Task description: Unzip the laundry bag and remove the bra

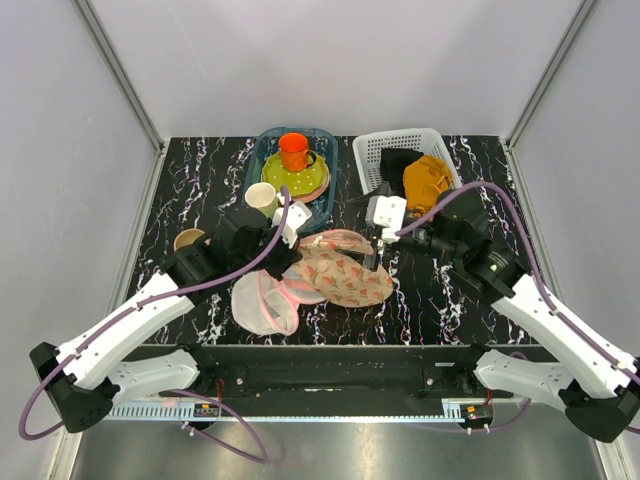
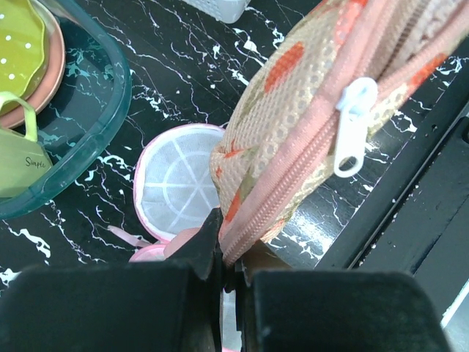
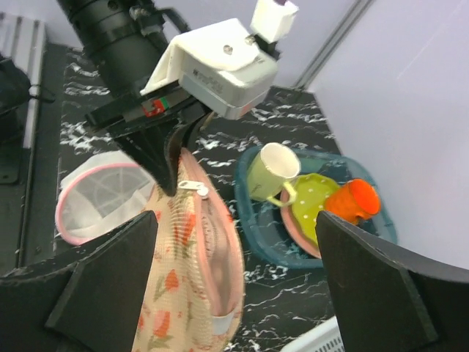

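The laundry bag [image 1: 340, 272], peach with a red-green print, lies at the table's middle. My left gripper [image 2: 229, 253] is shut on the bag's pink zip edge [image 2: 293, 172], at the bag's left end [image 1: 292, 262]. The white zip pull [image 2: 353, 125] hangs just beyond those fingers. My right gripper [image 3: 236, 220] stands open above the bag's right end [image 1: 372, 258], holding nothing. In the right wrist view the bag [image 3: 176, 293] gapes along the zip, with pale pink fabric and a small white tag [image 3: 227, 323] inside. I cannot tell whether that fabric is the bra or the lining.
A round white mesh pouch [image 1: 258, 302] with a pink rim lies at the bag's near left. A teal tub [image 1: 256, 165] with cups and plates stands behind. A white basket [image 1: 400, 140] at back right holds mustard and black garments. A tan cup [image 1: 188, 240] sits left.
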Action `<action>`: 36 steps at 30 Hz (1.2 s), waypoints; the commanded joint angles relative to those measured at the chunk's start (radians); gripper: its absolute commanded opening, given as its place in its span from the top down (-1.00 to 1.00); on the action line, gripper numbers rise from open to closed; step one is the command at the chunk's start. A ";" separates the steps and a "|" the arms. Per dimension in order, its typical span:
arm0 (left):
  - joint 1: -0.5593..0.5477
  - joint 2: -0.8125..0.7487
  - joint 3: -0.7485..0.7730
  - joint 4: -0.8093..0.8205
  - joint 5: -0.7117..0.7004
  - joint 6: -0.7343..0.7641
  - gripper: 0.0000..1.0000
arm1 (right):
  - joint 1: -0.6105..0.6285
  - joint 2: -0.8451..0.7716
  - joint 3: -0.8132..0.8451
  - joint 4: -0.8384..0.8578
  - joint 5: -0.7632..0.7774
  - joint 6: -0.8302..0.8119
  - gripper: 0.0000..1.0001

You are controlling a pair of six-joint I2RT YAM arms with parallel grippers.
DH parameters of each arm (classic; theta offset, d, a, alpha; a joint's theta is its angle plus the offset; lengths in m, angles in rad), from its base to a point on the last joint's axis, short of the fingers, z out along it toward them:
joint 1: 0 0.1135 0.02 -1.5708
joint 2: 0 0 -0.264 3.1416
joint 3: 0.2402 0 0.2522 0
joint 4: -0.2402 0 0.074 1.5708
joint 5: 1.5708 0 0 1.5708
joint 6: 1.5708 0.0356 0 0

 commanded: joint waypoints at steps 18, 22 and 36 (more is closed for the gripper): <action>-0.005 0.002 0.010 0.089 -0.008 0.005 1.00 | 0.007 0.142 0.011 -0.063 -0.021 0.036 -0.17; -0.005 0.003 0.012 0.094 -0.003 0.005 1.00 | 0.007 0.131 -0.008 -0.048 -0.013 0.040 0.86; 0.037 -0.164 0.040 0.201 -0.077 -0.190 -0.65 | 0.007 0.028 -0.115 -0.040 0.097 0.040 1.00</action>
